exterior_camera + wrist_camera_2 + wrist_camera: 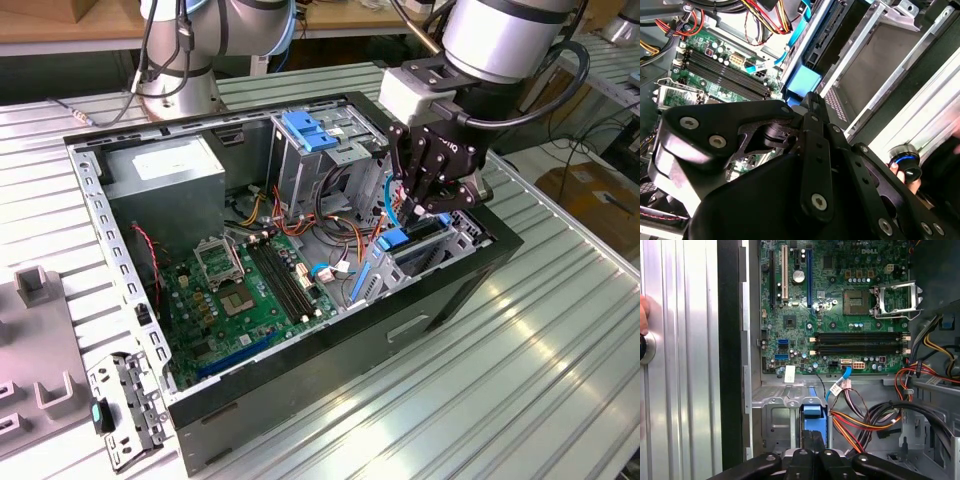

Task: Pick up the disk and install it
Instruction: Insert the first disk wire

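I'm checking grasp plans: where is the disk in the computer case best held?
Grip the disk by its blue handle, coming from above through the open case. The handle stands clear, while the body sits sunk between the metal bay walls.

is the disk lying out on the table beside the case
No, the disk stands in the bay inside the case, just below the gripper.

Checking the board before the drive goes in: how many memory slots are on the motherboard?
4, side by side in one bank of memory slots on the motherboard, between the processor socket and the cables; all look empty, none seems hidden.
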`<state>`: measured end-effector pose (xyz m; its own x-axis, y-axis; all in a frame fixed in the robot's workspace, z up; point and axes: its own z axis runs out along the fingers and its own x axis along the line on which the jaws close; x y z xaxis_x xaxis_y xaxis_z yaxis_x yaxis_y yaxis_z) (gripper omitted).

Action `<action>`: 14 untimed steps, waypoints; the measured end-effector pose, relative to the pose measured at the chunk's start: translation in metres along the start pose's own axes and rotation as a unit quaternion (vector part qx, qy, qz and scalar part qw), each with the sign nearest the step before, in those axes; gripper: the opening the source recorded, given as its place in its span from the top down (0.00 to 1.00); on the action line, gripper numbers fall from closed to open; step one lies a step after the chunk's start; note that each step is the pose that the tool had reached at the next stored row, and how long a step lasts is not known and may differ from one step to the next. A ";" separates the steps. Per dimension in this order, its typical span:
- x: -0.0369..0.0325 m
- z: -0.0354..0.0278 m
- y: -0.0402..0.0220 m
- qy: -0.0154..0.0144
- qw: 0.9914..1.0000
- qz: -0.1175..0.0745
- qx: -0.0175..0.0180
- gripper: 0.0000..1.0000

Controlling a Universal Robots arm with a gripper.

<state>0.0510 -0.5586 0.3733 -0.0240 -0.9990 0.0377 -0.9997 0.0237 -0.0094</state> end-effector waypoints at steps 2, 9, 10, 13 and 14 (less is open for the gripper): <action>0.0000 0.0000 0.0000 0.000 1.000 0.000 0.000 0.89; 0.0000 0.0002 0.0000 0.000 1.000 0.000 0.000 0.89; 0.0000 0.0002 0.0000 0.000 1.000 0.000 0.000 0.89; -0.0004 0.0004 -0.0143 0.000 1.000 0.000 0.000 0.89; -0.0007 0.0004 -0.0177 0.000 1.000 -0.001 0.000 0.89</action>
<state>0.0687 -0.5584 0.3730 -0.0226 -0.9990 0.0375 -0.9997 0.0222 -0.0094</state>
